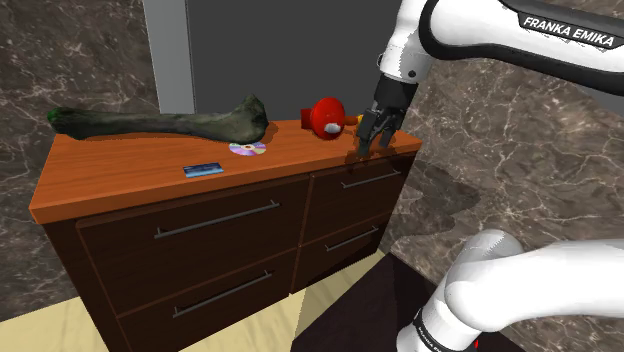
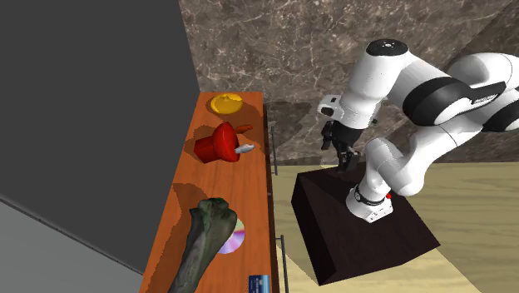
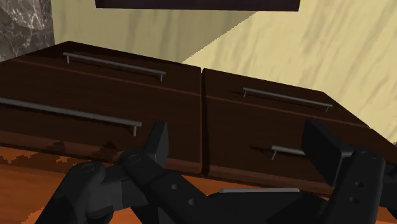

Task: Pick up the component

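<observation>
On my screen a wooden dresser (image 1: pixel 120 180) with an orange-brown top stands against a dark marbled wall (image 1: pixel 60 50). Its dark front has four drawers (image 1: pixel 200 250), each with a slim grey bar handle (image 1: pixel 217 220). Behind it I see a flat grey panel (image 1: pixel 280 50), and below it a pale wood-grain floor (image 1: pixel 40 330). A long dark green bone-shaped object (image 1: pixel 160 122) lies along the far edge, towards the shoulder view's left. Its knobbed end sits just beside a shiny disc (image 1: pixel 247 149); I can't tell if they touch. Further to that view's right stands a red rounded object (image 1: pixel 325 116), and beyond it, at the dresser's end, a yellow object (image 2: pixel 225 103).
</observation>
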`<action>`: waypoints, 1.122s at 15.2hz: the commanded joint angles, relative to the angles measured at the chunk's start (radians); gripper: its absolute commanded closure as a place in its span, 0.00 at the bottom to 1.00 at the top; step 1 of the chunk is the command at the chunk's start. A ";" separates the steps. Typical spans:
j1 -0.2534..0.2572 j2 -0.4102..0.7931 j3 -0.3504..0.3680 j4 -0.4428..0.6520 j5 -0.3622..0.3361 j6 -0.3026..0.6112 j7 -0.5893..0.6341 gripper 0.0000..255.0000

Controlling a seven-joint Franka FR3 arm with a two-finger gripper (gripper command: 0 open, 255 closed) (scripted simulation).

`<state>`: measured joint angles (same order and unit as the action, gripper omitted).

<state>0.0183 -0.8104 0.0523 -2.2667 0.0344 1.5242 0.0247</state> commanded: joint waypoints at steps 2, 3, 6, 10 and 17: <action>-0.007 0.043 -0.009 0.027 -0.006 0.005 -0.005 0.00; -0.013 0.087 -0.017 0.056 -0.012 0.009 -0.009 0.00; -0.031 0.217 -0.042 0.149 -0.027 0.015 -0.022 0.00; -0.051 0.390 -0.073 0.289 -0.041 0.006 -0.039 0.00; -0.086 0.703 -0.124 0.591 -0.045 -0.057 -0.071 0.00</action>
<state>-0.0605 -0.1579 -0.0624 -1.7247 -0.0108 1.4764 -0.0378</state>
